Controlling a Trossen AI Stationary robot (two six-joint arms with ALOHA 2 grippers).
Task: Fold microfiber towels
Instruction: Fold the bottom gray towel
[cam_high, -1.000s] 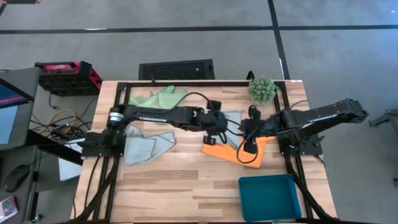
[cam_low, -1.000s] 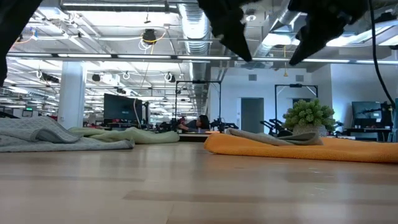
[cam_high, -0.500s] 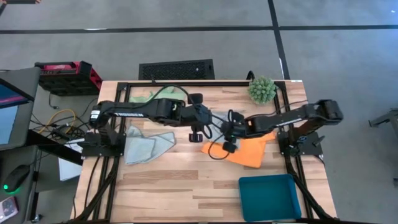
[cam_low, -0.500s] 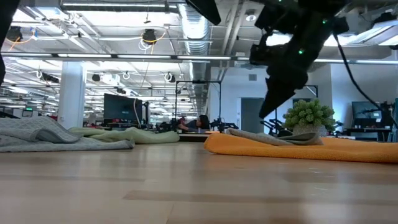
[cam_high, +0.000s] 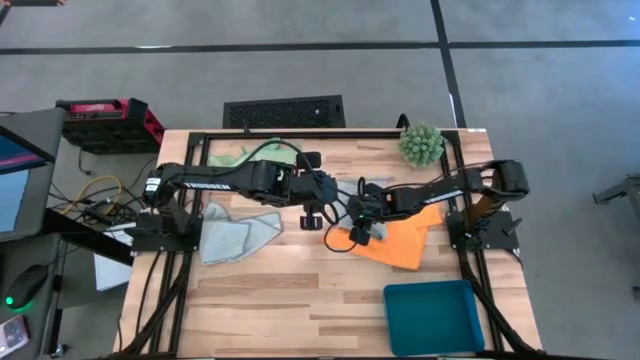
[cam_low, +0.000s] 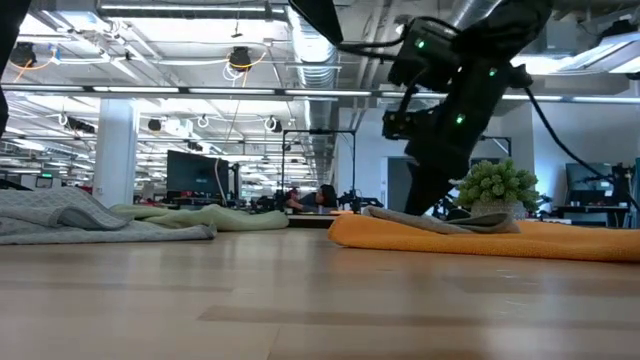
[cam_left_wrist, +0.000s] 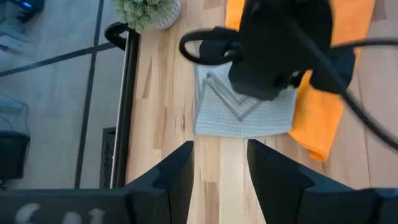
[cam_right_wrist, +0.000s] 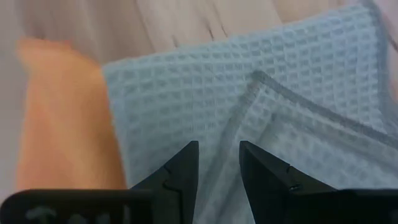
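Observation:
The pale blue-grey towel (cam_high: 345, 197) lies flat near the table's middle, one corner folded over (cam_right_wrist: 292, 124), its right part resting on the orange towel (cam_high: 395, 243). My right gripper (cam_high: 360, 222) is open, fingertips pointing down just over the blue-grey towel (cam_right_wrist: 186, 87). My left gripper (cam_high: 315, 212) is open and empty, just left of that towel (cam_left_wrist: 242, 115). The pale mint towel (cam_high: 235, 232) lies at the left and the light green towel (cam_high: 250, 157) at the far left, both crumpled. My right gripper stands with its narrowly parted fingers (cam_right_wrist: 186, 165) right at the blue-grey towel's folded-over corner, coming from above. I cannot tell whether the fingertips touch the cloth.
A rigid teal tray (cam_high: 432, 316) sits at the near right corner. A spiky green ball plant (cam_high: 421, 144) stands at the far right. A black frame runs along the table's edges. Bare wood (cam_high: 280, 290) lies toward the near edge.
My right gripper has gone toward the table's left, across the orange towel, and come down over the blue-grey towel. My left gripper has drawn back toward the table's left, off that towel. The towels have kept their places.

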